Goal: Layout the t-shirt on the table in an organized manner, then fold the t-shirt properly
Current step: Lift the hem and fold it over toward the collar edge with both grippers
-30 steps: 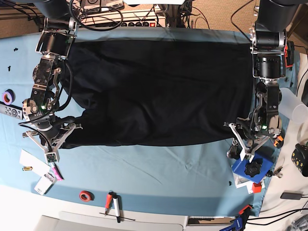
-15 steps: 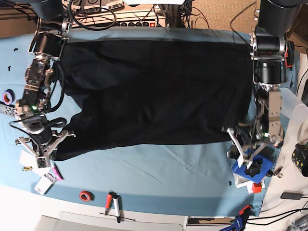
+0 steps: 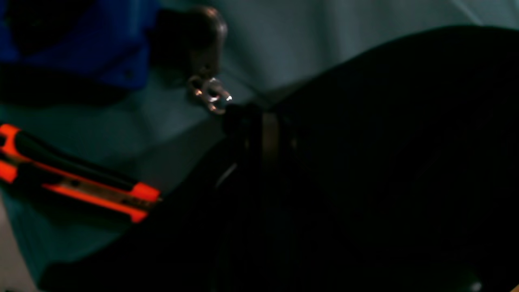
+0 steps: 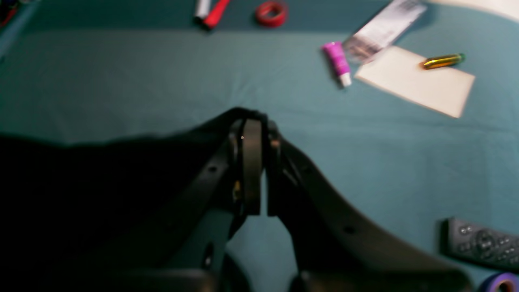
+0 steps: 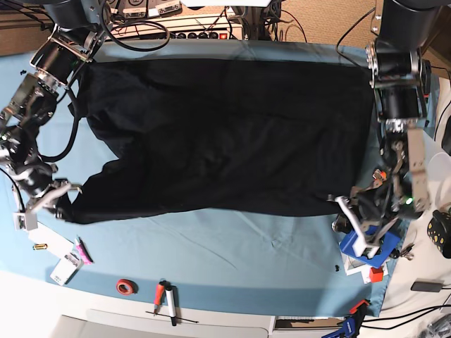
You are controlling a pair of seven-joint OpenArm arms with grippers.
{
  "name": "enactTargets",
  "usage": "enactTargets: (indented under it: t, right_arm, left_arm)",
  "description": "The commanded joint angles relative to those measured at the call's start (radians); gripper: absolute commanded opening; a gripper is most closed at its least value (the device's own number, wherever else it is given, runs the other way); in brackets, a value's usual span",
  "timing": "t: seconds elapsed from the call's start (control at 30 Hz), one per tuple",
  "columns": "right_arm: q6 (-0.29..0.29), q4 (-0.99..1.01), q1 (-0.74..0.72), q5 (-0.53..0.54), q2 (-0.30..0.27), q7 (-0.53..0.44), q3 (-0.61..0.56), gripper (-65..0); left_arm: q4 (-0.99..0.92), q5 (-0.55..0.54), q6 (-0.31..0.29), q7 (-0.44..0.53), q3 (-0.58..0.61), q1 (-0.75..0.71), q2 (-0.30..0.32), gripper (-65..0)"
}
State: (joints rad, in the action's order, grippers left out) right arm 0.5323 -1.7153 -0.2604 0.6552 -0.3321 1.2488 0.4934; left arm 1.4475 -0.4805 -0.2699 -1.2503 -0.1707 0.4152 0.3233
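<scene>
Right pincer (image 5: pixel 35 209) outward, t-shirt (image 5: pixel 225 134) stretched

My t-shirt (image 5: pixel 225 134) looks like soft matte black cotton lying on the table (image 5: pixel 232 253) with its smooth light blue cloth cover, plus a glossy red tape roll (image 5: pixel 126 286) and a shiny brass-looking metal tube (image 4: pixel 442 61) on a sheet of white paper (image 4: pixel 417 83).

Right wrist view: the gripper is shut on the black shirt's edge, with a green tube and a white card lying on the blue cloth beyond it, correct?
Not quite: the tube is pink, not green. The right wrist view shows it beside the white card on the blue cloth. The rest holds: the right gripper is shut on the black shirt.
</scene>
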Motion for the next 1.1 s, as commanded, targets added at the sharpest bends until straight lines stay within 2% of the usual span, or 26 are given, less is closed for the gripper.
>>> enactTargets:
  t: [0.0, 0.2, 0.43, 0.63, 0.7, 0.87, 1.07]
  right_arm:
    - [0.018, -0.018, -0.021, 0.04, -0.02, -0.01, 0.015, -65.0]
    - [0.084, -0.018, 0.003, 0.204, -0.02, 0.06, 0.073, -65.0]
    - [0.13, -0.018, 0.092, 0.378, -0.019, 0.148, 0.137, -65.0]
    - [0.16, -0.018, 0.189, 0.511, -0.019, 0.148, 0.265, -65.0]
    - [0.16, -0.018, 0.218, 0.539, -0.02, 0.148, 0.318, -65.0]
    - [0.166, -0.018, 0.302, 0.587, -0.02, 0.148, 0.417, -65.0]
    - [0.166, -0.018, 0.388, 0.585, -0.019, 0.148, 0.462, -65.0]
  left_arm:
    - [0.048, -0.008, 0.0, 0.008, -0.028, 0.004, 0.012, -65.0]
    - [0.241, -0.089, -0.02, 0.021, -0.14, -0.168, 0.012, -65.0]
    - [0.406, -0.089, -0.019, 0.037, -0.194, -0.341, 0.012, -65.0]
    - [0.477, -0.119, -0.021, 0.047, -0.254, -0.419, 0.012, -65.0]
    - [0.477, -0.128, -0.045, 0.046, -0.254, -0.441, 0.012, -65.0]
    - [0.477, -0.13, -0.045, 0.04, -0.255, -0.492, 0.012, -65.0]
    - [0.477, -0.129, -0.045, 0.035, -0.256, -0.523, 0.012, -65.0]
